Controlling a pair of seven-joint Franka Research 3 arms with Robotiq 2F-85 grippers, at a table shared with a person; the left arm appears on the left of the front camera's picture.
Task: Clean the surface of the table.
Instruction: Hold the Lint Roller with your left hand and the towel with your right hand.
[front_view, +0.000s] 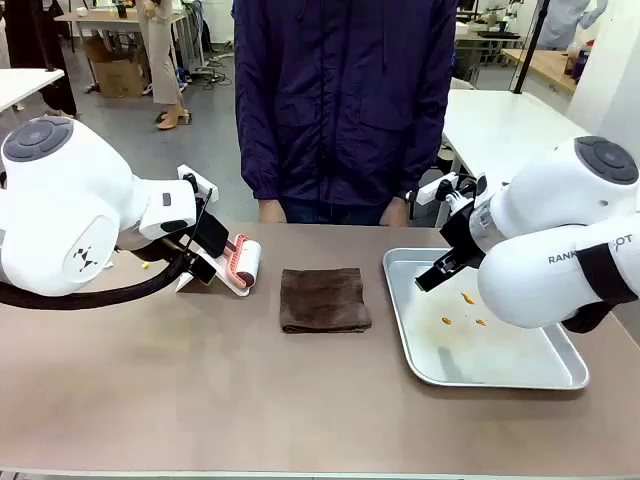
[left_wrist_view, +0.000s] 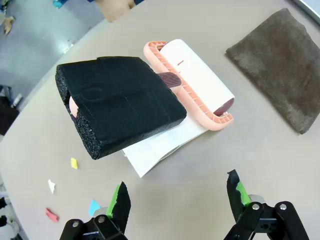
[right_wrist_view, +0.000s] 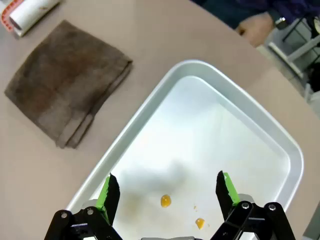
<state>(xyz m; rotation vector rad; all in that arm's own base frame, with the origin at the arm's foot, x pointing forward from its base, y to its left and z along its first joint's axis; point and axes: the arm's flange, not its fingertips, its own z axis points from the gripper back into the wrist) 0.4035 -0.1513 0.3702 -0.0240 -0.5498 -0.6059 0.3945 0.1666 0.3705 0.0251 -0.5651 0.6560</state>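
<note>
Two grippers hang over the table (front_view: 200, 400), both with jaws spread wide and nothing between them. The left gripper (left_wrist_view: 177, 189) hovers just short of a lint roller (left_wrist_view: 200, 82) lying on a white sheet, its handle wrapped in a black foam block (left_wrist_view: 120, 105). The right gripper (right_wrist_view: 167, 184) sits above a metal tray (front_view: 500, 380) holding a few orange crumbs (right_wrist_view: 165, 201). A folded brown cloth (front_view: 323, 298) lies between roller and tray.

The beige tabletop itself is rigid and smooth and needs wiping, not gripping (small coloured paper scraps (left_wrist_view: 74, 163) litter its left end). The roller looks light and stiff. Its foam block is probably the place to pinch, squashy enough to resist slipping. The cloth would be limp, best pinched at a folded edge.
</note>
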